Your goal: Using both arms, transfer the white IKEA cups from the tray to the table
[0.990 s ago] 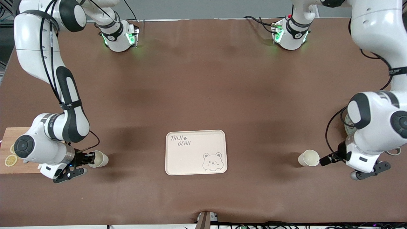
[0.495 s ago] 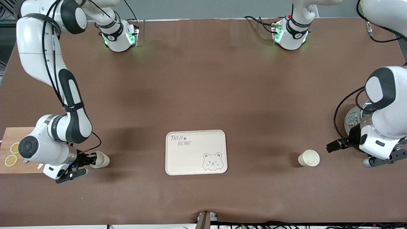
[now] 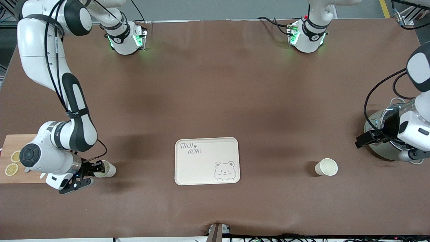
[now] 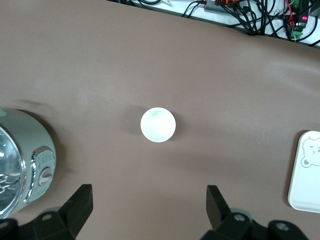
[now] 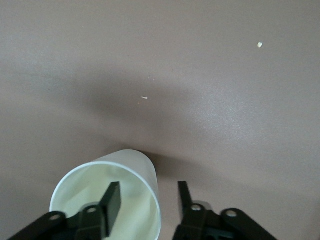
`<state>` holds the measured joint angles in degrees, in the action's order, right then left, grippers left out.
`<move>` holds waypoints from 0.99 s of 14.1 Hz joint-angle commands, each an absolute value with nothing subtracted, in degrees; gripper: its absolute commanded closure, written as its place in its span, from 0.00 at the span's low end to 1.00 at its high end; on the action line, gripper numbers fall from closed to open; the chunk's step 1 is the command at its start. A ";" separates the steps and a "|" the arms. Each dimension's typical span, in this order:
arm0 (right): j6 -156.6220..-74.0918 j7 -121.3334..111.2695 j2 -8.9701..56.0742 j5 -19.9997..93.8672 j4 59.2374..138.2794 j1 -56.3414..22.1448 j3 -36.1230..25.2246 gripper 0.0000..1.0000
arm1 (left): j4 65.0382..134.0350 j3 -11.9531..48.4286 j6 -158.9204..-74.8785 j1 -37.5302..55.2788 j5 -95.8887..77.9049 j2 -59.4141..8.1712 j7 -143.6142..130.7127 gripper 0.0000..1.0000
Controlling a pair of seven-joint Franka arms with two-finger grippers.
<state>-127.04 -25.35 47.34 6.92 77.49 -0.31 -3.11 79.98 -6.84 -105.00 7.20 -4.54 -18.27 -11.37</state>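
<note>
One white cup stands upright and alone on the brown table, between the tray and the left arm's end; it also shows in the left wrist view. My left gripper is open and empty, raised beside the silver pot, well clear of that cup; its fingers are wide apart. The other white cup sits near the right arm's end. My right gripper is open with one finger inside this cup and one outside, the wall between them untouched.
A cream tray with a bear drawing lies between the two cups; its corner shows in the left wrist view. A silver pot stands under the left arm. A wooden board with lemon slices lies by the right arm.
The left arm has risen and pulled away from its cup toward the silver pot, leaving the cup standing. The right gripper and its cup have hardly moved.
</note>
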 commanded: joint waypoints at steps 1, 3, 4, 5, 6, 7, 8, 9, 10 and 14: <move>-126.21 -24.36 46.41 7.82 76.64 0.00 -2.37 0.00 | 79.81 -6.86 -102.31 6.86 -4.57 -15.82 -10.37 0.00; -122.72 -21.20 45.27 7.74 75.42 -0.61 -2.29 0.00 | 78.14 -6.86 -99.42 6.86 -4.48 -15.47 -10.37 0.00; -119.22 -18.66 45.00 7.56 74.28 -0.79 -2.11 0.00 | 77.18 -6.94 -97.84 6.86 -4.48 -15.56 -10.37 0.00; -114.31 -16.20 44.22 7.30 72.96 -1.14 -2.28 0.00 | 76.30 -7.03 -96.87 6.86 -4.05 -15.56 -10.37 0.00; -109.82 -14.52 43.86 7.21 71.12 -1.23 -2.46 0.00 | 76.03 -6.94 -96.51 6.86 -3.87 -15.56 -10.37 0.00; -106.30 -13.81 42.99 7.21 69.28 -1.23 -2.46 0.00 | 75.85 -6.86 -96.50 6.77 -3.87 -15.47 -10.37 0.00; -103.30 -13.45 41.85 7.12 68.56 -1.23 -2.46 0.00 | 75.24 -6.94 -96.50 6.85 -3.87 -15.56 -10.37 0.00; -101.44 -13.45 40.18 7.03 68.55 -1.14 -2.46 0.00 | 74.02 -7.03 -96.50 6.77 -3.87 -15.73 -10.37 0.00; -100.21 -13.45 37.47 6.86 68.64 -1.14 -2.55 0.00 | 73.74 -6.94 -96.50 6.68 -3.95 -15.73 -10.28 0.00; -86.87 -5.91 26.05 6.68 68.91 -1.14 -2.64 0.00 | 73.65 -6.77 -96.24 6.42 -3.96 -15.29 -10.20 0.00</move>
<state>-92.09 -10.38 32.98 7.19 66.82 -1.19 -2.91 74.62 -7.05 -97.72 6.95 -4.54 -15.60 -11.30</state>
